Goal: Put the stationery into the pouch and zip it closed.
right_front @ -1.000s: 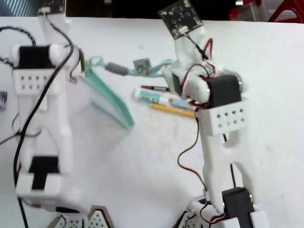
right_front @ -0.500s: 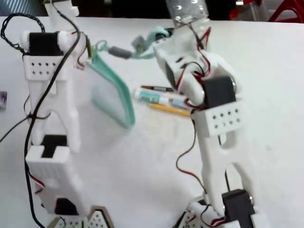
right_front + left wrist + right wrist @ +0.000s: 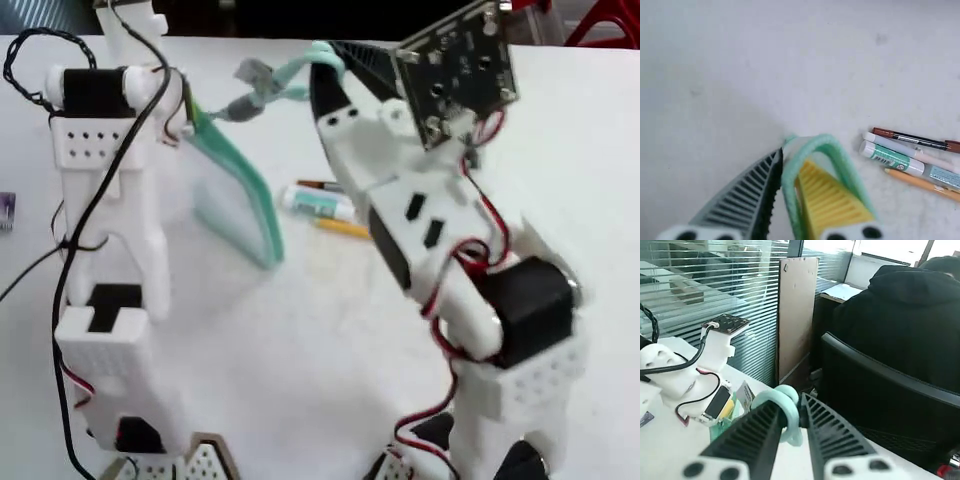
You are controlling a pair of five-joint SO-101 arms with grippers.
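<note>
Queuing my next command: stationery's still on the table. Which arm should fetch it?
Right, probably. The left gripper is clamped on the pouch, holding it up. The right gripper pinches only the strap loop, and the stationery lies on its side of the pouch.

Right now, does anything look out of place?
Yes. The stationery lies on the table beside the pouch, not inside it, yet the right end effector grips the strap loop; the left end effector holds the pouch tilted on edge.
</note>
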